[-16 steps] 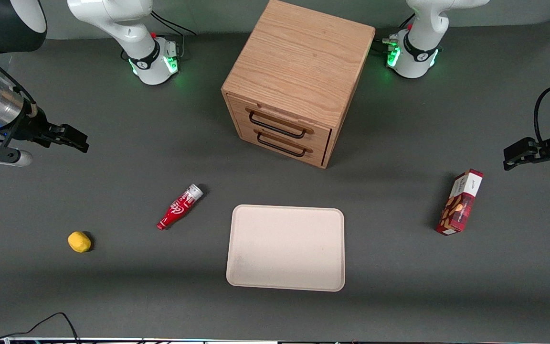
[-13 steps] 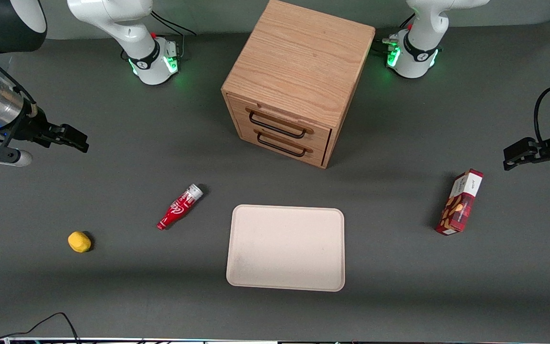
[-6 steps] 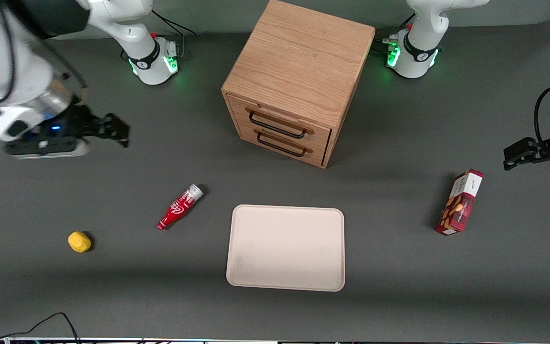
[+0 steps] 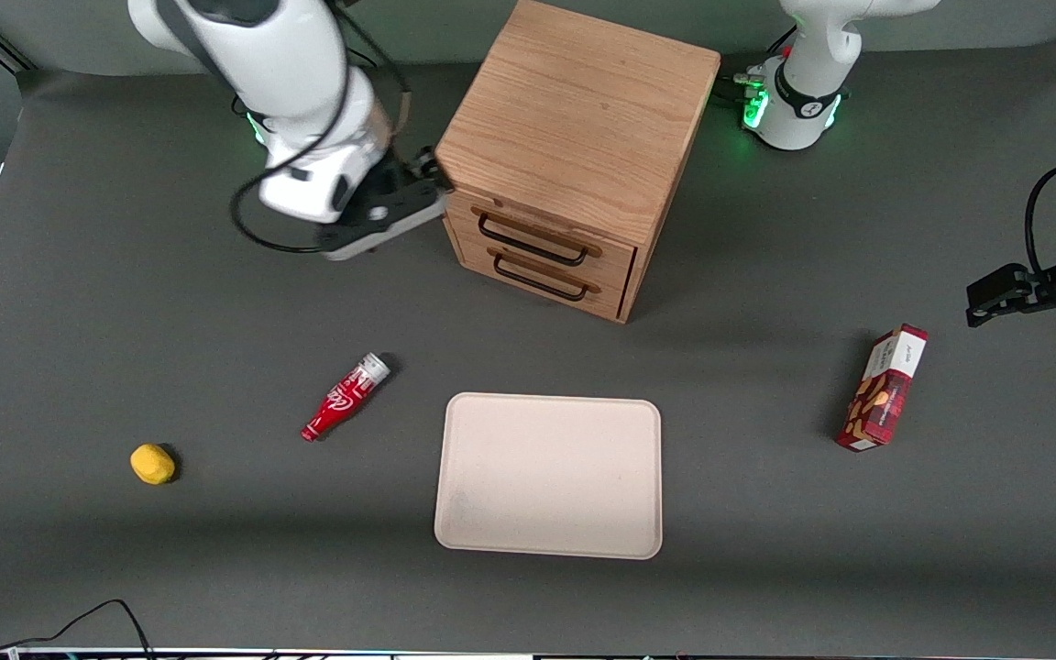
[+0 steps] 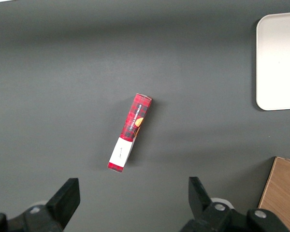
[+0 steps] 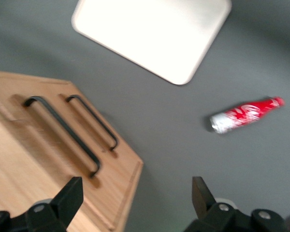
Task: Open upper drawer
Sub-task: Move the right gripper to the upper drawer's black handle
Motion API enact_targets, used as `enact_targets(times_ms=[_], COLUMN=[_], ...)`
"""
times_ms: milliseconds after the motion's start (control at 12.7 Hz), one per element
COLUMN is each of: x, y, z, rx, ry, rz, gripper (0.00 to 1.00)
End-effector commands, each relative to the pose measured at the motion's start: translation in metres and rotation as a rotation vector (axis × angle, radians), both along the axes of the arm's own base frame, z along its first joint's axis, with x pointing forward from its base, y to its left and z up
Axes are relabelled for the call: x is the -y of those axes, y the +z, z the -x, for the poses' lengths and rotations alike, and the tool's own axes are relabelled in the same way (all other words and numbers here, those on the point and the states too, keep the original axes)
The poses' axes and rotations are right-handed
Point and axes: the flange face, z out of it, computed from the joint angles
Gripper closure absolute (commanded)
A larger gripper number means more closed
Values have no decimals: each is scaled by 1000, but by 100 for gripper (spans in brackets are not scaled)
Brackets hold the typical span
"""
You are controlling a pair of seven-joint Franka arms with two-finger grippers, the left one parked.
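The wooden cabinet (image 4: 574, 119) stands at the middle of the table, farther from the front camera than the tray. Its upper drawer (image 4: 542, 229) is shut, with a thin black wire handle (image 4: 531, 242); the identical lower drawer (image 4: 546, 275) sits just below it. My right gripper (image 4: 425, 176) is open and empty, higher than the upper drawer, beside the cabinet's front corner on the working arm's side. In the right wrist view the open gripper (image 6: 137, 193) hangs over that corner, with the upper drawer's handle (image 6: 63, 135) and the lower handle (image 6: 93, 121) in sight.
A beige tray (image 4: 548, 475) lies in front of the cabinet, nearer the front camera. A red bottle (image 4: 345, 397) lies beside the tray and a yellow lump (image 4: 152, 463) farther toward the working arm's end. A red box (image 4: 884, 388) stands toward the parked arm's end.
My right arm has swung in from the working arm's end of the table to the cabinet's front corner. The drawers and the loose objects have not moved.
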Motion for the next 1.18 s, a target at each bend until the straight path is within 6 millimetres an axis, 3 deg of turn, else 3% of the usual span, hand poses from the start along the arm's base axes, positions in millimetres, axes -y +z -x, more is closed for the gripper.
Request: enact_targets(times_ms=[0,316,553,1105], x=[-46,-80,-85,-88], y=[-21,-54,-83,-126], z=[-5,-3,-5,-6], rx=[-15,-23,-22,-55], ry=[82,149,409,498], rz=[-25,-40,-13,-19], gripper=[0,0,0,0])
